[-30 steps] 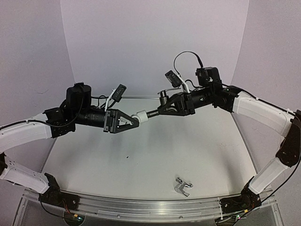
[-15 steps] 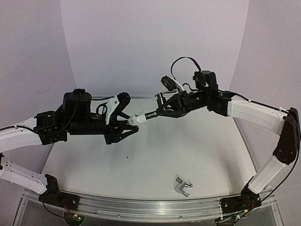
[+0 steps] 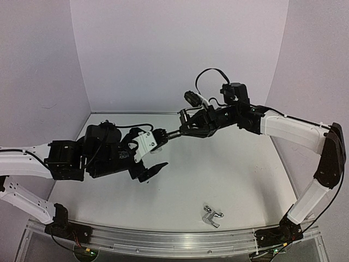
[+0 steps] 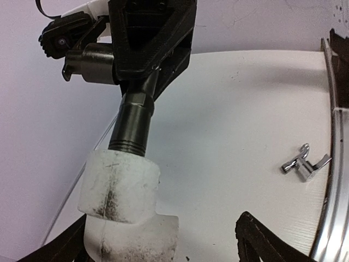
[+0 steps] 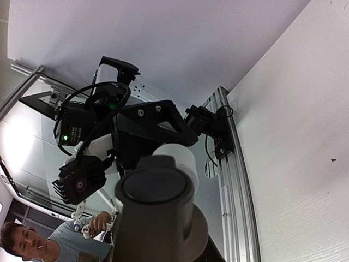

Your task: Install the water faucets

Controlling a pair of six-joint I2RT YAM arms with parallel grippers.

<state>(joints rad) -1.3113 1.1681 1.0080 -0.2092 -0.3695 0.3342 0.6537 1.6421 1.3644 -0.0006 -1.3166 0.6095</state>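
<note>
Since a second ago the left arm has dropped and rolled toward the table [image 3: 234,169], and the left gripper [image 3: 158,149] has gone from closed on the white fitting to spread wide. Its 2 fingers now stand clear on either side of the part and touch nothing.

Across from it, the right gripper [image 3: 184,130] is clamped tight on the dark faucet [image 4: 132,123] and holds it in the air above the middle of the table, with the threaded stem aimed at the left arm. The white fitting [image 4: 121,192] sits on the end of that stem with no other support. A band of thread shows above its collar, so it looks only partly screwed on.

The chrome faucet [image 3: 211,216] lies untouched on the table near the front rail, well apart from both arms.

Risks, as I judge them: with so little thread engaged, a jolt of the right arm could loosen or drop the fitting. A left finger brushing it on the way out could cock it crooked.
</note>
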